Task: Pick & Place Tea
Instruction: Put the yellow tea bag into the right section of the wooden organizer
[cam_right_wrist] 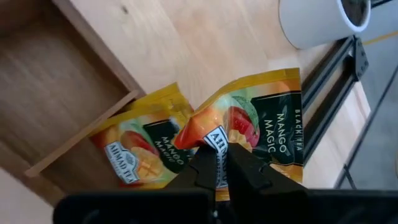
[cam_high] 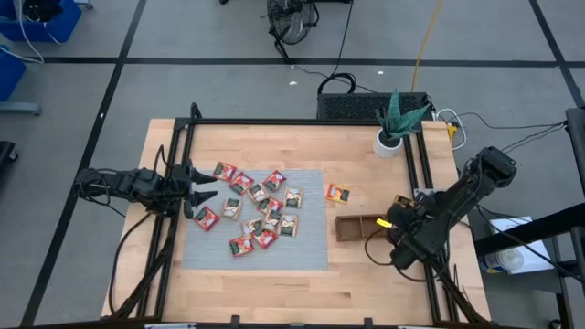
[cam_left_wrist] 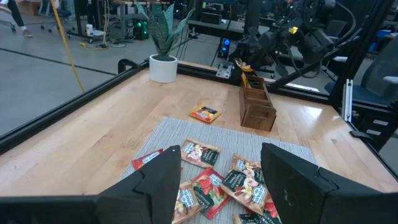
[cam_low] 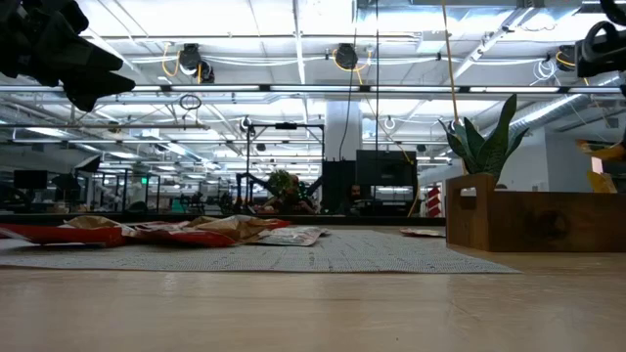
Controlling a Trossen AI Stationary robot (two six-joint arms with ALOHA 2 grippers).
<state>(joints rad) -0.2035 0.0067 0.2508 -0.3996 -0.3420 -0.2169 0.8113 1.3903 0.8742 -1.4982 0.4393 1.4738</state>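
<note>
Several red, white and green tea sachets [cam_high: 260,208] lie flat on the grey mat [cam_high: 311,249]. One yellow-orange sachet [cam_high: 337,193] lies on the bare wood to the mat's right. My right gripper [cam_high: 391,222] is over the right end of the brown wooden tray [cam_high: 356,226], shut on a yellow-orange mango sachet [cam_right_wrist: 261,124]. Another mango sachet [cam_right_wrist: 140,152] lies below it against a tray wall; whether inside a compartment, I cannot tell. My left gripper [cam_high: 208,186] hovers open above the mat's left edge, touching nothing. My right gripper pinches the mango sachet by one edge [cam_right_wrist: 214,138] between its two fingers, coming at it slanting down from above. The sachet is lifted clear of the table and tray, and the rest of it [cam_right_wrist: 277,118] spreads out beyond the fingertips.
A white pot with a spiky green plant [cam_high: 391,137] stands at the back right of the table. Black frame rails [cam_high: 425,174] run along the table's left and right sides. Bare wood lies in front of the mat and tray.
</note>
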